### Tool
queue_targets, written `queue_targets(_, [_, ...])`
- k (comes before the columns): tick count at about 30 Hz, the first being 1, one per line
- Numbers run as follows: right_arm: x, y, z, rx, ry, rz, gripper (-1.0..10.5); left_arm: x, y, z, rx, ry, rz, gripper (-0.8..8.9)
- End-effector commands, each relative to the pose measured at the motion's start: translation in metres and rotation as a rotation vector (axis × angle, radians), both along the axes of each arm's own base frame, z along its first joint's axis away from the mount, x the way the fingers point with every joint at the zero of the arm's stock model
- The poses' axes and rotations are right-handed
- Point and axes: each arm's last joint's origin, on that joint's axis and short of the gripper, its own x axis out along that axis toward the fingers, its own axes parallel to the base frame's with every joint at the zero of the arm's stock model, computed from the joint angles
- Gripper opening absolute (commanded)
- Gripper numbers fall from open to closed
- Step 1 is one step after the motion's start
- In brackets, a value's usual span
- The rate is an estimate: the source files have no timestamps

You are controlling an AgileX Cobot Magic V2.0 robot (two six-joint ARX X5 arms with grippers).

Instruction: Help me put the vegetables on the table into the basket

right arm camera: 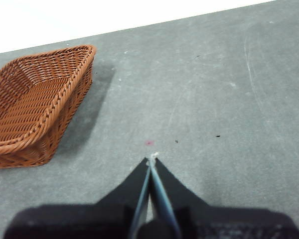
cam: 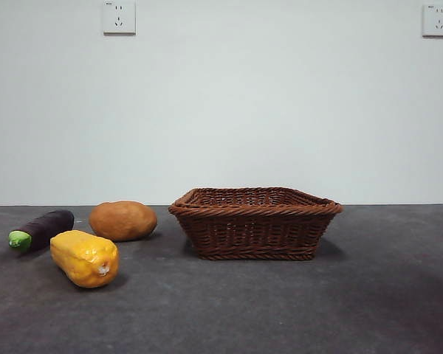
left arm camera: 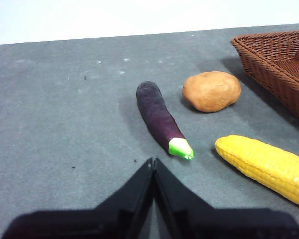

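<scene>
Left wrist view: left pincer point(left arm camera: 153, 162) clenched, empty, eggplant point(left arm camera: 159, 117) just ahead; looks light, smooth, likely slippery, best gripped across its middle.

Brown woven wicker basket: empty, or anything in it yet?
Empty as far as visible: the brown woven wicker basket shows only bare weave inside; its whole floor isn't in view.

One eggplant point(cam: 40, 229), one potato point(cam: 122, 220), one corn cob point(cam: 85, 257), one basket point(cam: 255, 222).

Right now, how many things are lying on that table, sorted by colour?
Purple: 1, the dark purple eggplant with green stem end
Brown: 2, the brown oval potato and the brown woven wicker basket
Yellow: 1, the yellow corn cob
Total: 4
</scene>
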Motion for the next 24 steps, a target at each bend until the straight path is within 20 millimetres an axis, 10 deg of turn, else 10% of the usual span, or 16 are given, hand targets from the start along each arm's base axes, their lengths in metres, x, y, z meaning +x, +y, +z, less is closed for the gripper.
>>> queue_targets(1, [0.0, 0.0, -0.001, 0.006, -0.001, -0.005, 0.0, 0.0, 0.0, -0.003, -0.007, 0.006, 0.0, -0.03])
queue_targets(13, [0.0, 0.001, 0.008, 0.129, -0.039, 0.009, -0.1, -0.001, 0.0, 0.006, -0.139, 0.018, 0.016, -0.06])
queue_targets(24, [-0.012, 0.005, 0.092, 0.172, -0.053, 0.125, -0.1, -0.005, -0.003, 0.092, -0.268, 0.034, -0.072, -0.06])
